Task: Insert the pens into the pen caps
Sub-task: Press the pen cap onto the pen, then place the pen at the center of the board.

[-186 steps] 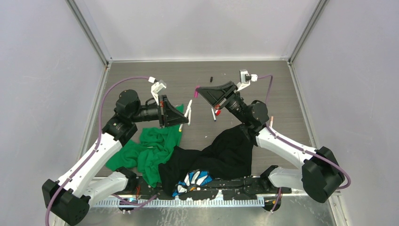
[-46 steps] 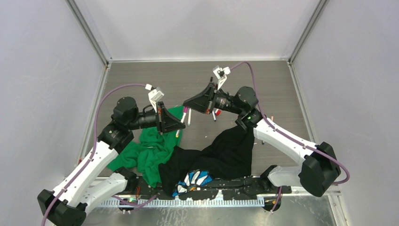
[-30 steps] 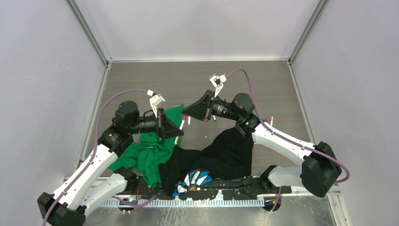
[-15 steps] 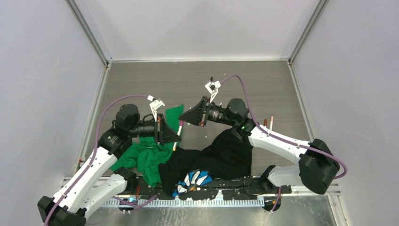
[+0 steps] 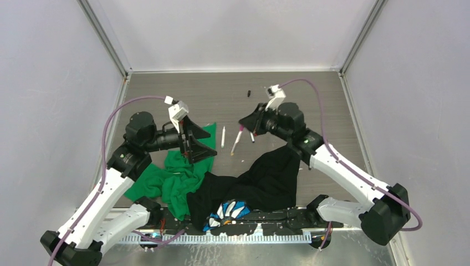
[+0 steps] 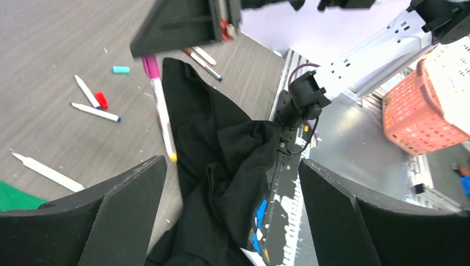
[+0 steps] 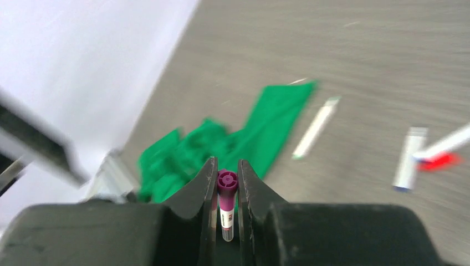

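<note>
The right gripper is clamped on a slim white-barrelled pen with a magenta cap; its two black fingers press the cap itself, and the right wrist view looks straight onto the cap's round top. From above, the barrel slants out of the jaws toward the near side and ends in a small yellow-orange tip over the grey wood-grain table; whether that tip touches the table I cannot tell.

The left gripper has its jaws wide apart with nothing between them; it hangs over the edge of a crumpled green cloth, near the held pen but apart from it.

A loose white pen lies on the table between the two grippers. In the left wrist view a small teal cap lies by itself; a small red cap lies just beside a short white pen; a white pen with a dark tip lies near them. A tiny black cap sits well apart toward the back of the table; a crumpled black cloth lies at the near side under the right arm.
</note>
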